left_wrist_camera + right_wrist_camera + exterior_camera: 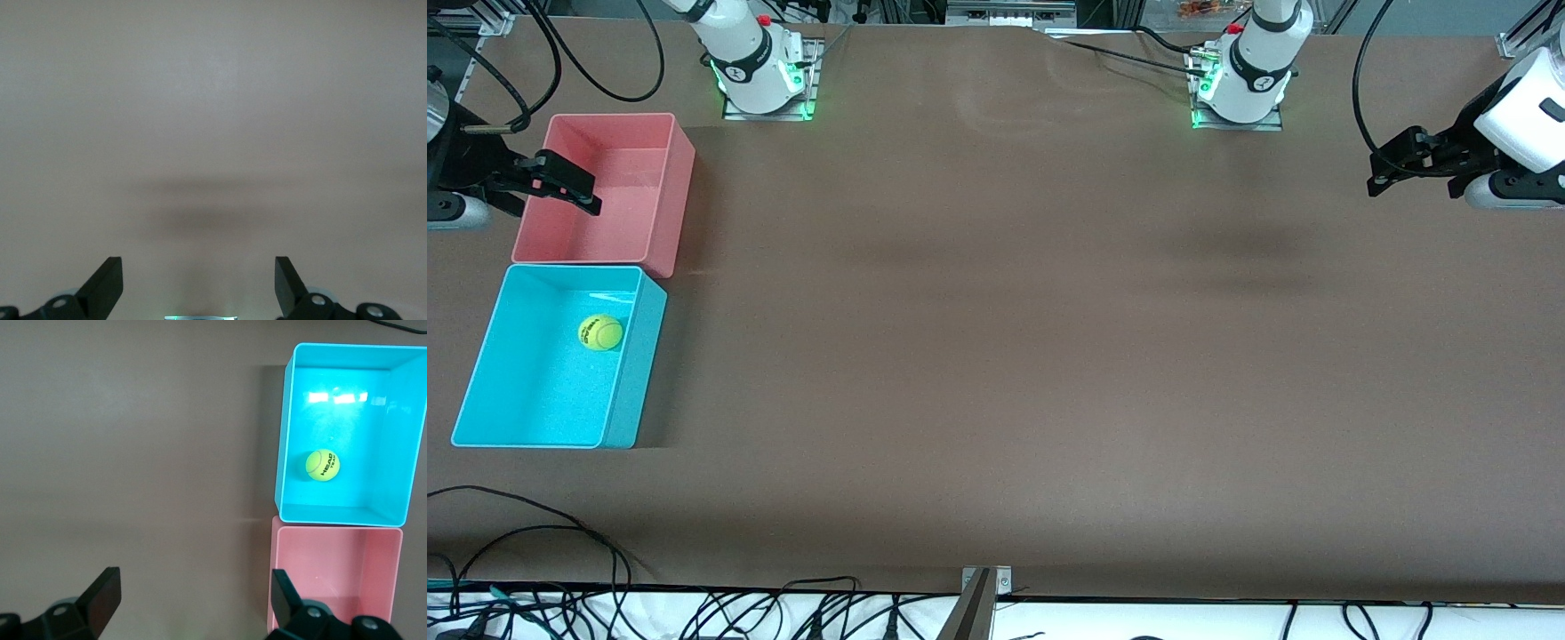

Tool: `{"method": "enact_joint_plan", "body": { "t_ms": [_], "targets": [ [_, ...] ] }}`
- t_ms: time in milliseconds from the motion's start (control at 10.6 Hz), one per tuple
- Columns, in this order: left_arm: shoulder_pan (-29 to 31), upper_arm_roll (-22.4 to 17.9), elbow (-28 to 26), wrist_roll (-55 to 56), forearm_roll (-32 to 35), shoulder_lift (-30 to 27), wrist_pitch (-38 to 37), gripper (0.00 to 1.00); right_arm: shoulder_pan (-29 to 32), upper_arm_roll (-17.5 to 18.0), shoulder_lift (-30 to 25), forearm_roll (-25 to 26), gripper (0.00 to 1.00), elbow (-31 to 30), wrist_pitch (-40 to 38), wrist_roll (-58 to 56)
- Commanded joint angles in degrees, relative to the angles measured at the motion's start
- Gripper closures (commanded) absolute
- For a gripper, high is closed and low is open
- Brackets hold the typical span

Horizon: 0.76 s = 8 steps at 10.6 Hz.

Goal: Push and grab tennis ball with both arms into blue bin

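You had the small fuzzy yellow-green tennis ball (600, 332) resting inside the bright cyan-blue rectangular plastic bin (480, 356), nearer the camera than the pink-red plastic bin (680, 169) it adjoins. The delivery step looked complete. Your left tool (1392, 169) hung over the brown counter (996, 356) at its own end, fingers spread and empty; your right tool (560, 182) hung over the pink-red bin, likewise spread and empty. Nothing further seemed called for beyond parking both arms.

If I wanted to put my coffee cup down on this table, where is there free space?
Nearly everywhere: the brown table is bare from the blue bin to the left arm's end. It is crowded only at the right arm's end, where the pink bin touches the blue bin holding the tennis ball, with the open right hand over the pink bin.
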<state>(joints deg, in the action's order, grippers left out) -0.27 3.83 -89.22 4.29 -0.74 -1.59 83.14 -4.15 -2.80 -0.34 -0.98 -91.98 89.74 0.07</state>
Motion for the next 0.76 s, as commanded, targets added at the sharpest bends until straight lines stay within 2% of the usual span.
{"method": "enact_joint_plan", "body": {
  "t_ms": [0, 663],
  "targets": [
    [-0.34, 0.12, 2.12, 0.72, 1.62, 0.89, -1.23, 0.0, -0.15, -0.01, 0.95, 0.98, 0.0, 2.51, -0.97, 0.46],
    [-0.52, 0.3, 2.12, 0.81, 1.62, 0.89, -1.23, 0.0, -0.07, -0.1, 2.8, 0.98, 0.0, 5.5, -1.32, 0.1]
  ]
}}
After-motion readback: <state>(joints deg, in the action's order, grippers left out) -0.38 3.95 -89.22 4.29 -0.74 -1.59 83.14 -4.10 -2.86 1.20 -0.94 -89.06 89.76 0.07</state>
